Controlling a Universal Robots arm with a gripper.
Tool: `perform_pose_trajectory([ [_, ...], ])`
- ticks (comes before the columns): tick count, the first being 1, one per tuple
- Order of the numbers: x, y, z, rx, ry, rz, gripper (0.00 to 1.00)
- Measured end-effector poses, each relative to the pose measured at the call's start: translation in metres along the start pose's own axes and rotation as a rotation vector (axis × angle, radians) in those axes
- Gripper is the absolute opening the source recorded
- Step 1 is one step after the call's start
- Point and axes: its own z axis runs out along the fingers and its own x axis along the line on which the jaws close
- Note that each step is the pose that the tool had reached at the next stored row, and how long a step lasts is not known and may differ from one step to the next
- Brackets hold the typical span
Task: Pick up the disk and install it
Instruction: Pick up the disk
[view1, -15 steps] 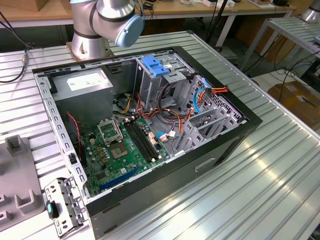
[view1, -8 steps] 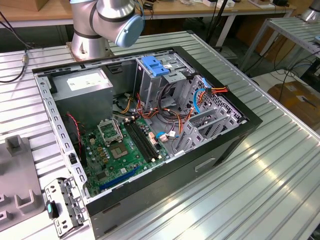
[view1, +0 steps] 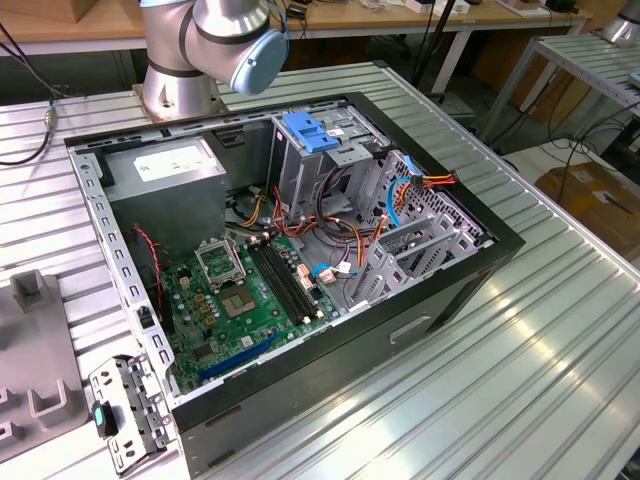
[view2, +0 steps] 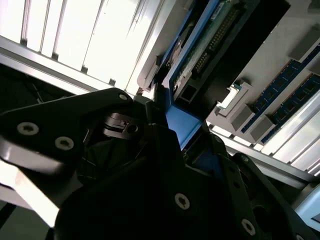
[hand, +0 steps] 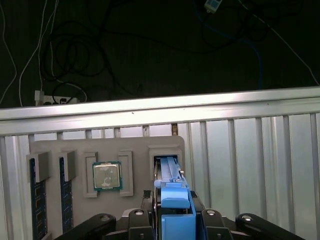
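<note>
The gripper (hand: 175, 216) is down over the disk (hand: 172, 192), which stands on edge in a slot of the grey parts holder (hand: 165, 145) on the ribbed metal table (hand: 260, 150), beside a seated processor chip (hand: 106, 176) and two memory sticks (hand: 34, 200). In both wrist views the jaws stand narrow, one on each side of the blue side rail, and appear to bear against it, so I judge the drive clamped though not lifted out of its slot. The second wrist view shows the disk's (view2: 200, 55) green circuit board and connector row facing outward past the gripper (view2: 182, 130). This is a stiff, fairly heavy metal block that will not flex, but its bare board is fragile, so the hold belongs on the plastic rails and casing edges, squarely, since smooth plastic could slip under the weight. In the exterior view the open computer case (view1: 480, 260) lies well apart from the holder, its drive cage (view1: 300, 170) under a blue latch (view1: 310, 133)
</note>
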Motion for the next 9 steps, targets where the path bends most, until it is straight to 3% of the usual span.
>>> perform_pose_trajectory([
  [9,0.0,0.0,0.0,0.0,0.0,0.0,0.37],
])
